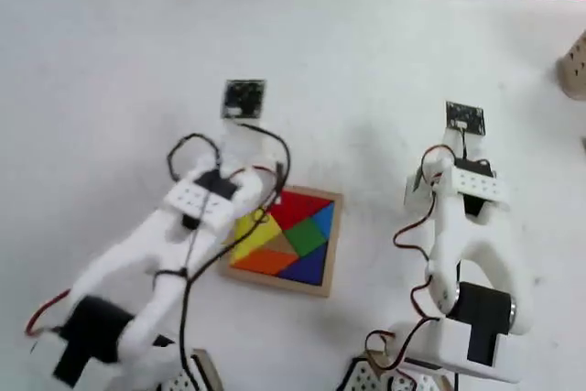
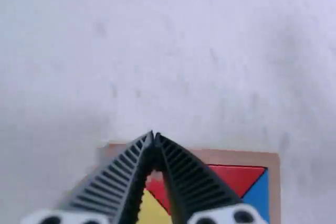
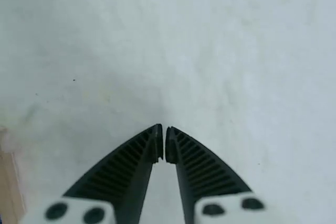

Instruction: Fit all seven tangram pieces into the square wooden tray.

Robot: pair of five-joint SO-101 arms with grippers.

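Note:
The square wooden tray (image 1: 332, 243) lies mid-table with coloured tangram pieces inside: a red piece (image 1: 298, 208), yellow piece (image 1: 257, 234), orange piece (image 1: 262, 262), green piece (image 1: 311, 237) and blue pieces (image 1: 309, 268). My left gripper (image 2: 154, 139) is shut, with nothing between its tips. It hovers over the tray's far left corner (image 2: 107, 148), above the red piece (image 2: 239, 176) and yellow piece (image 2: 152, 211). My right gripper (image 3: 162, 132) is shut over bare white table, to the right of the tray. The left arm (image 1: 197, 199) covers part of the tray's left side.
The white table (image 1: 366, 61) stretches open behind and between the arms. The right arm (image 1: 467, 226) stands to the tray's right. A pegged wooden object (image 1: 575, 66) sits at the far right edge. Arm bases and cables crowd the near edge.

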